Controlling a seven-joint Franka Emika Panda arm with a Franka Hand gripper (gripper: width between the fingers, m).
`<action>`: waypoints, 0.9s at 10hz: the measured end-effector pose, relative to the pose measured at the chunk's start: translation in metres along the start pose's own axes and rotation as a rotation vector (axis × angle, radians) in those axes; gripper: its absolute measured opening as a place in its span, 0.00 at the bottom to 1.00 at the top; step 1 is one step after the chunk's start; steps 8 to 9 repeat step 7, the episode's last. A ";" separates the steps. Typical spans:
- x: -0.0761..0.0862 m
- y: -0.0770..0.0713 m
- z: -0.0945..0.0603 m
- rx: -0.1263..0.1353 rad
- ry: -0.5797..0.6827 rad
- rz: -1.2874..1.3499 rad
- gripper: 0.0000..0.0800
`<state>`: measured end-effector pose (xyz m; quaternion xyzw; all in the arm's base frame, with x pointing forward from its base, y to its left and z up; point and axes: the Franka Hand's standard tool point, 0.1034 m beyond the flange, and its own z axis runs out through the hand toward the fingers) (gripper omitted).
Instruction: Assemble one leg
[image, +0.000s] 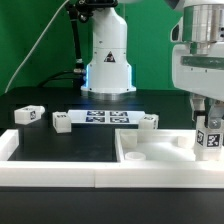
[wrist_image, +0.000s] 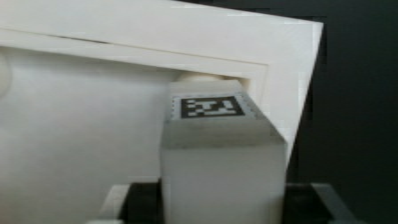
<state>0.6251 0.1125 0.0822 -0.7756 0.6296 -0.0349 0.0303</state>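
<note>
My gripper (image: 208, 118) is at the exterior view's right, opening around a white leg (image: 208, 140) with a black-and-white tag. The leg is upright over the right corner of the large white panel (image: 150, 158). In the wrist view the leg (wrist_image: 222, 150) runs from between my fingers to the panel's corner (wrist_image: 107, 90), its tip at the rim. Three more legs lie on the table: one (image: 28, 116) at the left, one (image: 62, 122) beside the marker board, one (image: 148, 123) behind the panel.
The marker board (image: 103, 118) lies flat at the table's middle. The robot's white base (image: 108, 60) stands behind it. A white raised border (image: 40, 170) runs along the table's front. A green backdrop is behind.
</note>
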 end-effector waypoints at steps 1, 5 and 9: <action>0.000 0.000 0.000 0.002 0.001 -0.071 0.49; -0.005 -0.001 0.000 0.004 0.000 -0.451 0.81; -0.006 -0.001 0.000 0.004 -0.001 -0.535 0.81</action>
